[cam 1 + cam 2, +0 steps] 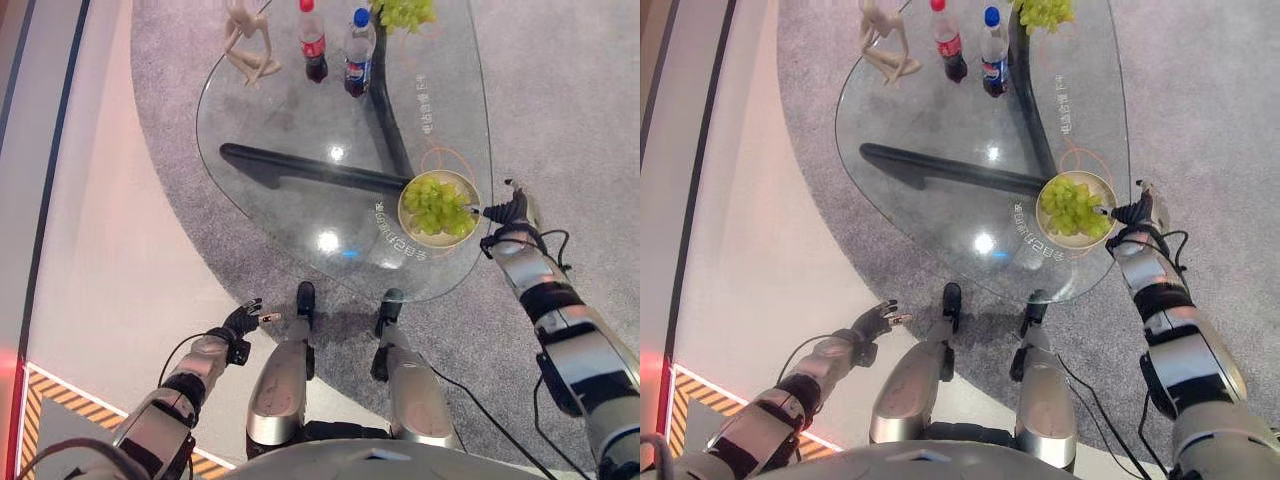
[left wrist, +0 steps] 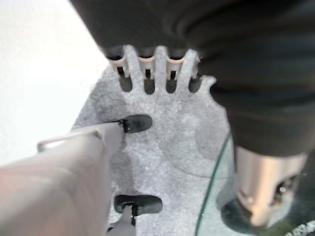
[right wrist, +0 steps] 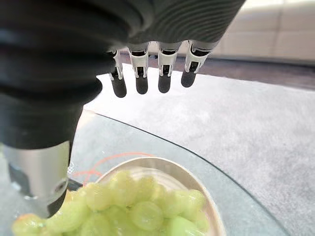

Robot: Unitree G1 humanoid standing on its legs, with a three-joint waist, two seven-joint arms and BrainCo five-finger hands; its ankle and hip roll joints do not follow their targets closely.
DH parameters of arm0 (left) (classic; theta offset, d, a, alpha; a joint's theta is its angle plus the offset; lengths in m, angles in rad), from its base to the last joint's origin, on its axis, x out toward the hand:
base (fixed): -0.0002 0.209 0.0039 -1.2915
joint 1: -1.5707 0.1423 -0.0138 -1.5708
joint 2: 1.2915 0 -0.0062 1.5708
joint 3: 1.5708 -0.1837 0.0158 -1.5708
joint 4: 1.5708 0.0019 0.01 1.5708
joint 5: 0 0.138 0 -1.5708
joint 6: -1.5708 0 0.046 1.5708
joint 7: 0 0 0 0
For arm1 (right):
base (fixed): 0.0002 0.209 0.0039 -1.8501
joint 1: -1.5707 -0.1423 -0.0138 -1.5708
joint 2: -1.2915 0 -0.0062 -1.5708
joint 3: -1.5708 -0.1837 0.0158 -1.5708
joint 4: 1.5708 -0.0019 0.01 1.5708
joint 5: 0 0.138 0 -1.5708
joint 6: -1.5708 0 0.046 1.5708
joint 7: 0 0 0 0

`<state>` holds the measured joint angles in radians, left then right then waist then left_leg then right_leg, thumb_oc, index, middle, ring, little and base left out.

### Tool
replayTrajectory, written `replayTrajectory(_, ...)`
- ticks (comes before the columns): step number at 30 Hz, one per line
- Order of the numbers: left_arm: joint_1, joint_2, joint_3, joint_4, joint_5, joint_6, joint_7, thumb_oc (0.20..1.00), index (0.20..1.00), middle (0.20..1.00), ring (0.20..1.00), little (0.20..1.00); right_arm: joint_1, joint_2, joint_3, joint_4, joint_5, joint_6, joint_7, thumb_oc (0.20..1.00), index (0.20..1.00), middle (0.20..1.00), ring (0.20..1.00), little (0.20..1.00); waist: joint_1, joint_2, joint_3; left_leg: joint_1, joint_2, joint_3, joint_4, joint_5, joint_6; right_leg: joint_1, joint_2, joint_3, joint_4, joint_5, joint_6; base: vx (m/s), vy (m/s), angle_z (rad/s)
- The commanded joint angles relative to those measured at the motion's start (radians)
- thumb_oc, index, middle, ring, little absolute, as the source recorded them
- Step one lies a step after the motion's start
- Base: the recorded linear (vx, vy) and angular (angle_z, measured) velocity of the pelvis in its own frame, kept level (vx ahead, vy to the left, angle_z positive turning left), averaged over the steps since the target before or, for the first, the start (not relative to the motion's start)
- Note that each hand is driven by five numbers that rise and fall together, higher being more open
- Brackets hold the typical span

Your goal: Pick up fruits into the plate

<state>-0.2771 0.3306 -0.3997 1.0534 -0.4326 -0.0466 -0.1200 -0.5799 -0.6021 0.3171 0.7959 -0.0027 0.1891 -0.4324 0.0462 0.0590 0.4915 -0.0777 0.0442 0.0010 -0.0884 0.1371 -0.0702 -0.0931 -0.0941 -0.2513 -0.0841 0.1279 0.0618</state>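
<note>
Nearest my camera, the left hand (image 1: 240, 320) hangs low over grey carpet beside the glass table, fingers loosely straight and holding nothing. Out at the table's near right edge, my right hand (image 1: 508, 212) hovers just beside the shallow round cream plate (image 1: 405, 200), fingers spread and straight, thumb tip well above the fruit and, as far as I can tell, not clamped on it. A bunch of pale green grapes (image 1: 438, 206) already fills that plate: smooth, glossy, rounded berries in a loose heap. A second green grape bunch (image 1: 404, 12) lies at the far edge of the teardrop-shaped clear glass tabletop (image 1: 300, 120), straight ahead of the right hand and well apart from it. I judge the right arm better placed for that reach than the left.
</note>
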Motion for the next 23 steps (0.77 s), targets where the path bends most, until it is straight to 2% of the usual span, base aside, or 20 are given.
replayTrajectory(1,0.086,-0.016,0.018,0.084,0.017,0.008,-0.018,1.0,1.0,1.0,1.0,1.0,0.167,0.033,-0.028,-0.05,0.026,-0.09,-0.003,1.0,1.0,1.0,1.0,1.0,-0.022,-0.074,-0.172,0.041,-0.058,0.073,0.079,-0.208,0.052,0.001,0.0,0.091,0.113,-0.136,0.033,0.17,-0.008,-0.22)
replayTrajectory(4,0.135,-0.027,0.046,0.083,0.042,0.019,-0.021,1.0,1.0,1.0,1.0,1.0,0.296,0.073,-0.053,-0.09,0.025,-0.137,0.041,1.0,1.0,1.0,1.0,1.0,-0.033,-0.083,-0.218,0.076,-0.058,0.077,0.074,-0.215,0.054,0.035,0.002,0.099,0.106,-0.141,0.035,0.16,-0.015,-0.17)
replayTrajectory(6,0.178,-0.041,0.076,0.095,0.062,0.033,-0.034,1.0,1.0,1.0,1.0,1.0,0.398,0.139,-0.063,-0.08,0.062,-0.163,0.12,1.0,1.0,1.0,1.0,1.0,-0.043,-0.09,-0.268,0.117,-0.058,0.084,0.067,-0.226,0.058,0.075,0.004,0.105,0.097,-0.147,0.036,0.2,-0.015,-0.07)
replayTrajectory(9,0.204,-0.053,0.097,0.109,0.088,0.043,-0.043,1.0,1.0,1.0,1.0,1.0,0.46,0.203,-0.062,-0.046,0.117,-0.158,0.206,1.0,1.0,1.0,1.0,1.0,-0.046,-0.092,-0.305,0.145,-0.06,0.086,0.061,-0.233,0.061,0.103,0.006,0.105,0.091,-0.152,0.035,0.15,-0.017,-0.19)
replayTrajectory(10,0.219,-0.062,0.106,0.127,0.119,0.051,-0.048,1.0,1.0,1.0,1.0,1.0,0.494,0.254,-0.062,0.018,0.198,-0.166,0.309,1.0,1.0,1.0,1.0,1.0,-0.046,-0.091,-0.328,0.166,-0.061,0.088,0.056,-0.238,0.063,0.127,0.007,0.102,0.084,-0.157,0.034,0.16,-0.026,-0.11)
replayTrajectory(12,0.226,-0.07,0.116,0.146,0.144,0.06,-0.051,1.0,1.0,1.0,1.0,1.0,0.519,0.301,-0.067,0.106,0.248,-0.179,0.401,1.0,1.0,1.0,1.0,1.0,-0.047,-0.089,-0.341,0.184,-0.063,0.088,0.052,-0.241,0.065,0.145,0.009,0.101,0.083,-0.161,0.031,0.12,-0.011,0.0)
replayTrajectory(14,0.233,-0.089,0.139,0.191,0.18,0.076,-0.061,1.0,1.0,1.0,1.0,1.0,0.549,0.362,-0.077,0.275,0.267,-0.18,0.513,1.0,1.0,1.0,1.0,1.0,-0.049,-0.081,-0.363,0.218,-0.065,0.093,0.04,-0.247,0.068,0.179,0.012,0.095,0.075,-0.169,0.027,0.11,0.013,0.04)
replayTrajectory(17,0.235,-0.101,0.149,0.211,0.199,0.099,-0.06,1.0,1.0,1.0,1.0,1.0,0.56,0.383,-0.081,0.362,0.27,-0.177,0.561,1.0,1.0,1.0,1.0,1.0,-0.05,-0.074,-0.374,0.236,-0.065,0.095,0.032,-0.249,0.07,0.198,0.013,0.093,0.068,-0.171,0.025,0.08,0.019,0.0)
replayTrajectory(19,0.243,-0.11,0.151,0.224,0.195,0.117,-0.063,1.0,1.0,1.0,1.0,1.0,0.568,0.395,-0.094,0.413,0.304,-0.143,0.588,1.0,1.0,1.0,1.0,1.0,-0.051,-0.066,-0.383,0.25,-0.069,0.093,0.028,-0.252,0.072,0.211,0.014,0.093,0.066,-0.175,0.024,0.07,0.029,-0.02)
replayTrajectory(23,0.26,-0.124,0.153,0.236,0.201,0.135,-0.066,1.0,1.0,1.0,1.0,1.0,0.58,0.4,-0.121,0.474,0.279,-0.099,0.585,1.0,1.0,1.0,1.0,1.0,-0.058,-0.05,-0.395,0.269,-0.071,0.099,0.021,-0.256,0.077,0.226,0.016,0.1,0.061,-0.178,0.022,0.05,0.039,-0.01)
